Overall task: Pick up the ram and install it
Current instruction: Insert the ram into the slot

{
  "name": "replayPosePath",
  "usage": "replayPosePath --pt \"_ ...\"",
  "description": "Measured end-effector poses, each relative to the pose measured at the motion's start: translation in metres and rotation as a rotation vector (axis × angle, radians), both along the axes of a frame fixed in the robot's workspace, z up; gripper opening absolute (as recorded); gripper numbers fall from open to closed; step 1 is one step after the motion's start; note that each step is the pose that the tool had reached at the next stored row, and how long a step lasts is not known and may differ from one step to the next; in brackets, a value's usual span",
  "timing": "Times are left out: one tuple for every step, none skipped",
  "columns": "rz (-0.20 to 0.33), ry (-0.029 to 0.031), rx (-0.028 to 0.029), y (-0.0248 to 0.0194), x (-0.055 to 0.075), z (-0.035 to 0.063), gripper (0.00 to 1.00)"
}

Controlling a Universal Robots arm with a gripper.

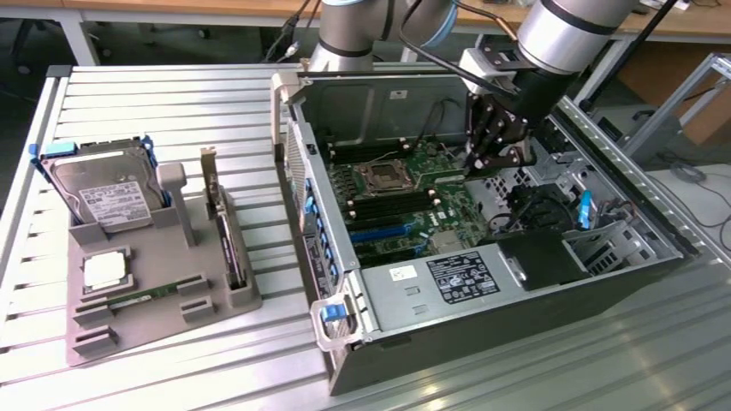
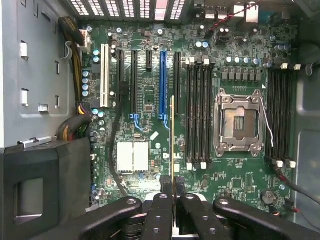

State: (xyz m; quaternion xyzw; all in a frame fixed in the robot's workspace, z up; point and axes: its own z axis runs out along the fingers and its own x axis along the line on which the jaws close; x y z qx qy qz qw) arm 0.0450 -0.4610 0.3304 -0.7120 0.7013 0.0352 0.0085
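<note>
In the wrist view the ram (image 2: pixel 172 135) appears edge-on as a thin green and gold strip. My gripper (image 2: pixel 172 189) is shut on it, the black fingers (image 2: pixel 161 205) pressing on both faces. The stick hangs above the motherboard (image 2: pixel 150 95), between the blue expansion slot (image 2: pixel 163 82) and the bank of black memory slots (image 2: pixel 199 115). I cannot tell how high above the board it is. In the exterior view the gripper (image 1: pixel 489 164) reaches down inside the open computer case (image 1: pixel 342 291), over the green motherboard (image 1: pixel 402 199).
The empty processor socket (image 2: pixel 239 122) lies beside the memory slots, with a second slot bank (image 2: pixel 281 115) beyond it. A black fan shroud (image 2: pixel 45 185) and cables crowd one side. Outside the case, a grey fixture (image 1: pixel 160 330) holds a hard drive (image 1: pixel 109 193), a silver chip (image 1: pixel 103 270), a green stick (image 1: pixel 143 298) and a dark card (image 1: pixel 226 231).
</note>
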Motion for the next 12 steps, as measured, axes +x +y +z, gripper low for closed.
replayPosePath --pt "0.000 0.0000 0.0000 0.0000 0.000 -0.0007 0.12" --pt "0.000 0.0000 0.0000 0.0000 0.000 -0.0013 0.12" --pt "0.000 0.0000 0.0000 0.0000 0.000 -0.0024 0.12" --pt "0.000 0.0000 -0.0001 0.0000 0.000 -0.0038 0.12" --pt "0.000 0.0000 0.0000 0.0000 0.000 -0.0047 0.12" --pt "0.000 0.0000 0.0000 0.0000 0.000 -0.0056 0.12" --pt "0.000 0.0000 0.0000 0.0000 0.000 -0.0066 0.12" --pt "0.000 0.0000 0.0000 0.0000 0.000 -0.0077 0.12" --pt "0.000 0.0000 0.0000 0.0000 0.000 -0.0085 0.12" --pt "0.000 0.0000 -0.0001 0.0000 0.000 -0.0094 0.12" --pt "0.000 0.0000 0.0000 0.0000 0.000 -0.0106 0.12" --pt "0.000 0.0000 0.0000 0.0000 0.000 -0.0117 0.12"
